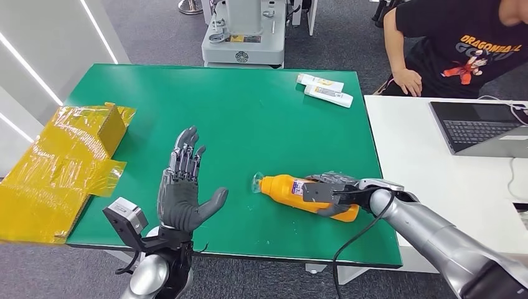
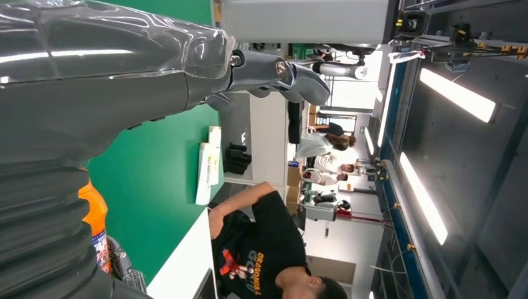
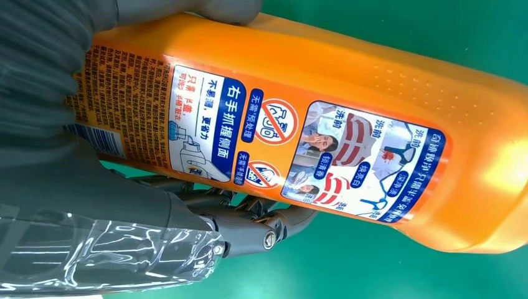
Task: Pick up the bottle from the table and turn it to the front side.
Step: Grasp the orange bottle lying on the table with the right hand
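A green table [image 1: 249, 124] fills the middle of the head view. At its left edge sits a yellow wrapped box [image 1: 59, 165]; a white desk [image 1: 429, 168] with a laptop [image 1: 482, 128] adjoins on the right, a person [image 1: 461, 43] at upper right. Low and right of centre the orange bottle [image 1: 292, 191] lies on its side, cap leftward, the right hand [image 1: 333, 193] wrapped around its body. The left hand [image 1: 183, 187], lower left, hovers with fingers spread, holding nothing. Two white tubes [image 1: 324, 89] lie at the upper centre-right.
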Motion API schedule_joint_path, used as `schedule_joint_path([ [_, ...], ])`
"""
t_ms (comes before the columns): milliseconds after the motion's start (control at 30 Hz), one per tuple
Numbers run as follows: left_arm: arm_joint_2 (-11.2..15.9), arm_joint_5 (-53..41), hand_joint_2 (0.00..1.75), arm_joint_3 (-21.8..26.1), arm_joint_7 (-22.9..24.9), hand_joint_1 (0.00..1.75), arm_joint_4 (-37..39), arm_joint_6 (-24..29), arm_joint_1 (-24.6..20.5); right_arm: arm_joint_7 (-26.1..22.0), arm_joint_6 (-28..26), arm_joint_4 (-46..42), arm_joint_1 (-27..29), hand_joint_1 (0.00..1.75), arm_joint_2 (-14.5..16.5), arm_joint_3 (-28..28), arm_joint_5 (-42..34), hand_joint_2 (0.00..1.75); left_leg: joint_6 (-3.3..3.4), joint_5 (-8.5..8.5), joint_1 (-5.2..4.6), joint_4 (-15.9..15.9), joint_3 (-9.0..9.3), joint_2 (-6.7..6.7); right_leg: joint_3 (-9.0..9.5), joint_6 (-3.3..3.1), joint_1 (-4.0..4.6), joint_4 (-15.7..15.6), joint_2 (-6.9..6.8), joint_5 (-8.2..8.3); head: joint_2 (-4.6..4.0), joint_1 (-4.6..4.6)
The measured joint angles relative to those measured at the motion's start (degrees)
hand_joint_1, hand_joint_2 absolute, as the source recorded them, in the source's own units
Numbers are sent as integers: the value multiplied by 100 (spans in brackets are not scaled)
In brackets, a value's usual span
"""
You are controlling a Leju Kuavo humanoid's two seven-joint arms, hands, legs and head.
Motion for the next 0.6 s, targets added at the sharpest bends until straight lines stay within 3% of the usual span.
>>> schedule_joint_path([
  [133, -2, -23, 175, 0, -2, 0, 0, 36, 12, -61, -288, -34, 63, 175, 0, -84, -9, 175, 0, 0, 0, 0, 0, 0, 0, 0, 0, 0, 0, 0, 0, 1],
  [600, 106, -424, 175, 182, -16, 0, 25, 385, -28, -358, -2730, -1046, 781, 175, 0, -1546, 368, 175, 0, 0, 0, -1, 0, 0, -1, 0, 0, 0, 0, 0, 0, 1],
])
